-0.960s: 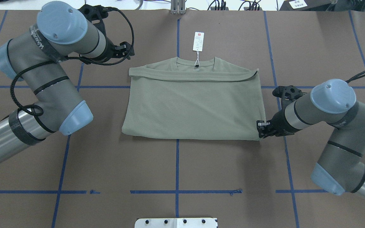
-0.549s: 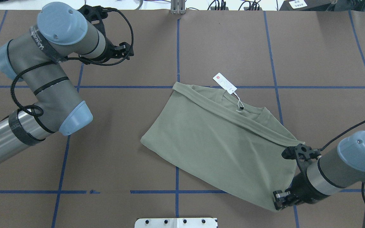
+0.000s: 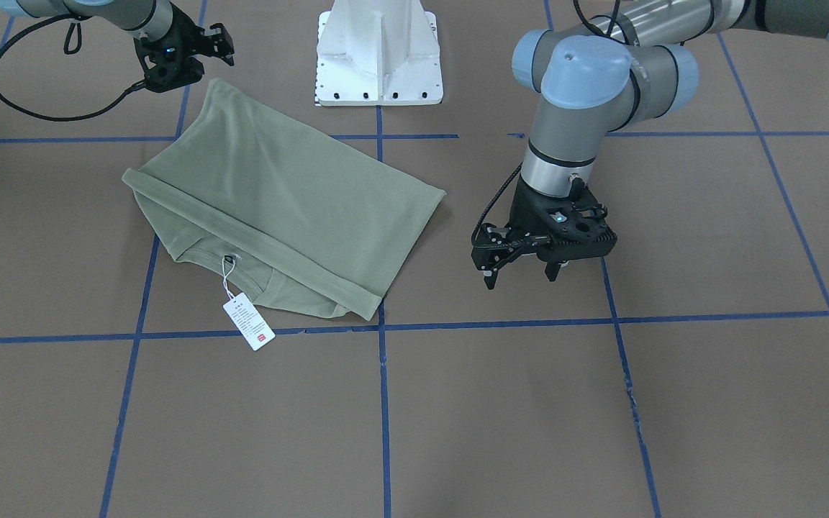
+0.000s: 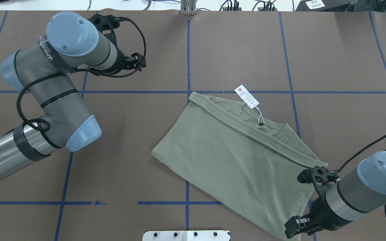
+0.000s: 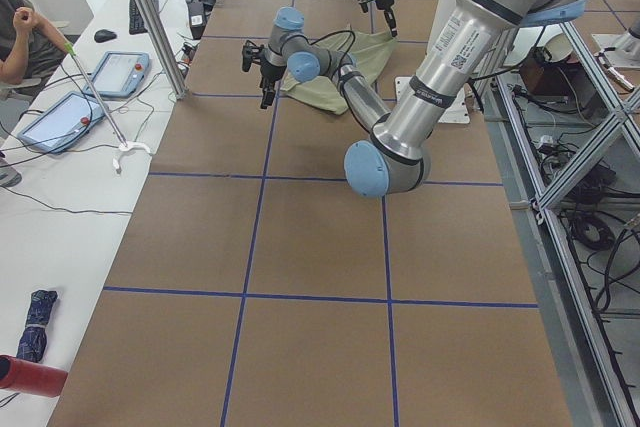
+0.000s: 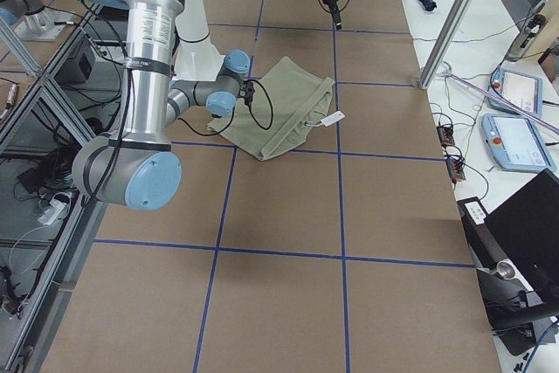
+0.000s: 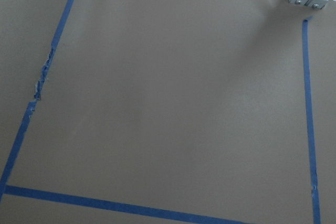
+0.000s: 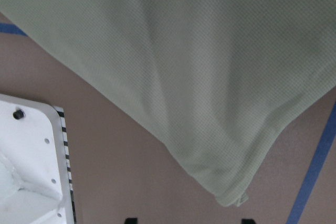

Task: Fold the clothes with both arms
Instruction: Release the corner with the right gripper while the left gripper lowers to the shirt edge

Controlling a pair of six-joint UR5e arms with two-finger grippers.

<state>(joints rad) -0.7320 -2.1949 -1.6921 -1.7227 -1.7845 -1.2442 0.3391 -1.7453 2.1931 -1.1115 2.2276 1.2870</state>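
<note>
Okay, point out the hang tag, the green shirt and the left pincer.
hang tag (image 4: 246,96), overhead view, middle of the white card.
green shirt (image 4: 233,157), overhead view, middle of the folded body.
left pincer (image 3: 519,280), front-facing view, midway between its open fingertips.

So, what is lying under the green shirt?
Only the brown table cover and a blue tape line running beneath the shirt show; anything under its folded layers is hidden.

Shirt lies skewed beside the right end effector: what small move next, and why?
Probably ease the right end effector forward and close on the near corner of the shirt: the wrist view shows its jaws open, that corner just ahead, ungripped. The left end effector hangs open, away from it.
</note>
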